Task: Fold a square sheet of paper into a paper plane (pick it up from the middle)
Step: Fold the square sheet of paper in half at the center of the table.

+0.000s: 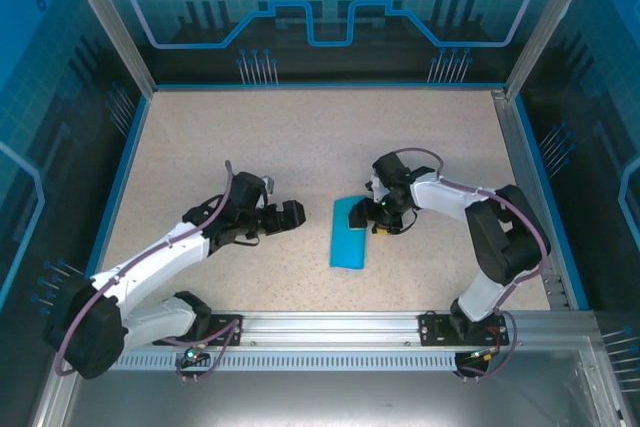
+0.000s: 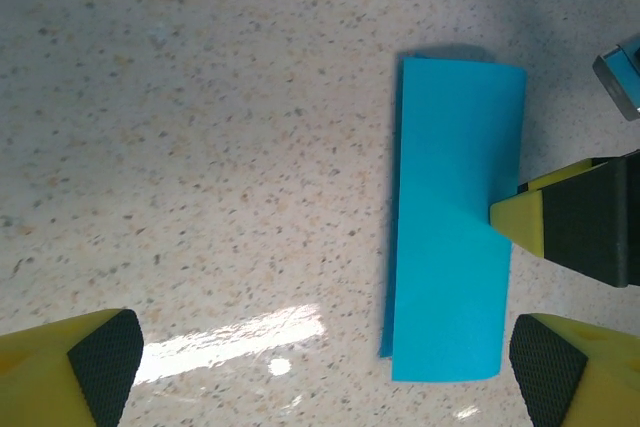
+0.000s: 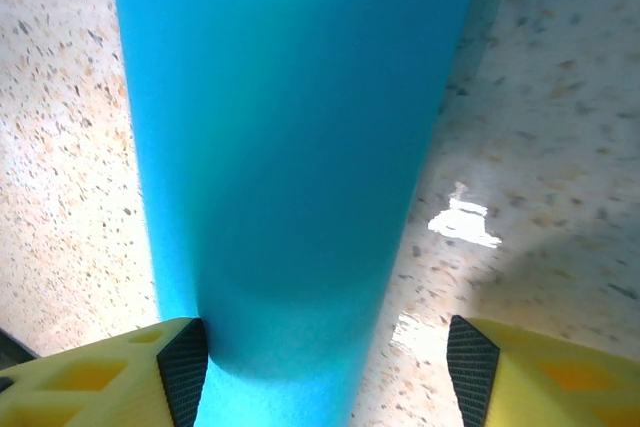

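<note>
Jaws stand spread on both arms. Your right gripper [image 3: 327,359] sits at the edge of the folded paper [image 2: 455,217], probably to flatten the crease; your left gripper [image 2: 320,367] hovers nearby.

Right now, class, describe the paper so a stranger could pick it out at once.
Start at the speckled table, then look between the left gripper and the right gripper, near its middle. There lies the paper, a narrow folded strip. It is the one flat cyan thing on the beige top.
</note>
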Robot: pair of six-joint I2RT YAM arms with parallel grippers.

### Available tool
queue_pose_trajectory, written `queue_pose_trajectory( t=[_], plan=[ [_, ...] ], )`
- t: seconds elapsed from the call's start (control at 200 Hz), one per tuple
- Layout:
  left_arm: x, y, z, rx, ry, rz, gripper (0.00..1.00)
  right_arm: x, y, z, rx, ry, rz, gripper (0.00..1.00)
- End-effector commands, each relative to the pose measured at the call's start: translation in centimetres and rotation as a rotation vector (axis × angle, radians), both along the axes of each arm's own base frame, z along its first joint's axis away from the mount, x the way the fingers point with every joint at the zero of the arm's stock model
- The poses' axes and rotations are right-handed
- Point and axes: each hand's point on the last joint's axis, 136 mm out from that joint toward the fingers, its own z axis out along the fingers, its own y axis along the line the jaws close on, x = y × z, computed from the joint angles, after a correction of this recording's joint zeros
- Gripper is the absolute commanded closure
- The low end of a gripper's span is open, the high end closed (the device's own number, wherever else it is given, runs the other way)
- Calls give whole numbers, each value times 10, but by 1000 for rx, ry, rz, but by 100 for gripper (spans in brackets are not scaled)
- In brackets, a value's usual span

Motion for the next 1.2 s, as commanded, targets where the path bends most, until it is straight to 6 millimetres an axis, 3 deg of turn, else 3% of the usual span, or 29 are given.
queue_pose_trajectory(
  t=[0.0,0.2,0.32,0.49,0.66,0.795,0.86,0.91,1.095,1.195],
  plan=[
    [8,-18,17,-47,-20,-29,2,5,-13,7,-33,-17,-55,31],
    [15,-39,13,-38,-5,-67,1,2,-16,2,-48,2,-52,32],
    [18,-46,8,-28,3,-77,2,-2,1,6,49,26,-17,32],
    [21,-50,4,-13,16,-91,2,-4,19,6,148,43,-26,33],
    [22,-48,2,10,13,-94,1,-5,20,-2,138,56,-33,34],
    [22,-47,1,17,14,-96,2,-4,29,-5,163,62,-17,38],
    [22,-47,2,16,12,-95,2,-2,29,-5,162,65,-22,48],
    [22,-47,3,14,8,-94,1,1,32,-1,175,53,-24,56],
    [31,-36,21,55,-49,-51,1,14,44,28,241,-4,-20,58],
    [35,-28,32,77,-89,-21,1,24,52,42,277,-19,-27,66]
  ],
)
